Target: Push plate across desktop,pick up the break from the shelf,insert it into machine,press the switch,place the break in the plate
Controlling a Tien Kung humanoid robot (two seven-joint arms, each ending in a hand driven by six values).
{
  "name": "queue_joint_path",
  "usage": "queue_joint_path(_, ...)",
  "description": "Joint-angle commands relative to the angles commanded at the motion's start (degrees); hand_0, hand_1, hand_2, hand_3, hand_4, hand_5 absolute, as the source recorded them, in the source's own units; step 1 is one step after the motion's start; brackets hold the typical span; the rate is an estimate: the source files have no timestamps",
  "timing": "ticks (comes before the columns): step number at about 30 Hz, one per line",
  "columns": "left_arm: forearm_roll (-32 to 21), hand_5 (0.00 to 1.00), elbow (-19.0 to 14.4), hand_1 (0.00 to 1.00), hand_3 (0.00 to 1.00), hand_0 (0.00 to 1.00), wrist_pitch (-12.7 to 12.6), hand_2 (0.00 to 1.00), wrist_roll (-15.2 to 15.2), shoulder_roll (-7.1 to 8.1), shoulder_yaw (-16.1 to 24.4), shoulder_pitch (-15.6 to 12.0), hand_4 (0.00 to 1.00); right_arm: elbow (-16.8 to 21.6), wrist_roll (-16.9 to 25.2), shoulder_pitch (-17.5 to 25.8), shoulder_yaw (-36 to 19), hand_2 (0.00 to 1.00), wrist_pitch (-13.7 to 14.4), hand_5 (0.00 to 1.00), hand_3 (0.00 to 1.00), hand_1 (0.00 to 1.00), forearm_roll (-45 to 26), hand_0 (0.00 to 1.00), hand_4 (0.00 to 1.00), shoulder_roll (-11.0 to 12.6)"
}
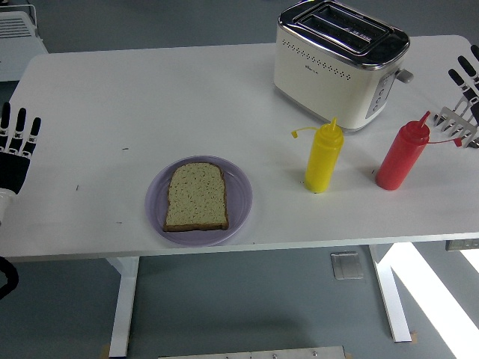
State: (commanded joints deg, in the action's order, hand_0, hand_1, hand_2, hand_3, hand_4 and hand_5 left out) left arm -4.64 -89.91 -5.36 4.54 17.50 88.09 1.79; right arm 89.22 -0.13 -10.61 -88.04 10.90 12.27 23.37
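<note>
Head view: right hand point(465, 78) cropped at edge, fingers straight; left hand point(15, 146) fingers spread, empty.

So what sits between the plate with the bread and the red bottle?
In the head view, only the yellow squeeze bottle stands between the purple plate and the red squeeze bottle; the rest is bare white table.

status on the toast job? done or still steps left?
Looks unfinished: bread lies flat on the plate near the front edge, toaster slots empty. Nothing in hand: left hand and right hand are open at the table's sides. Toasting is still left.
</note>
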Motion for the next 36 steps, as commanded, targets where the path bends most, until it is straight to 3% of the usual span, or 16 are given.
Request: queue_joint_path(36,-1.17,0.998,0.55,0.727,0.707,0.806,-0.06,0.673,-0.43,0.14,-0.31,0.48,0.757,0.08,0.66,0.45,-0.33,0.681,0.80,0.425,0.663,0.694,0.08,0.759,0.700,-0.09)
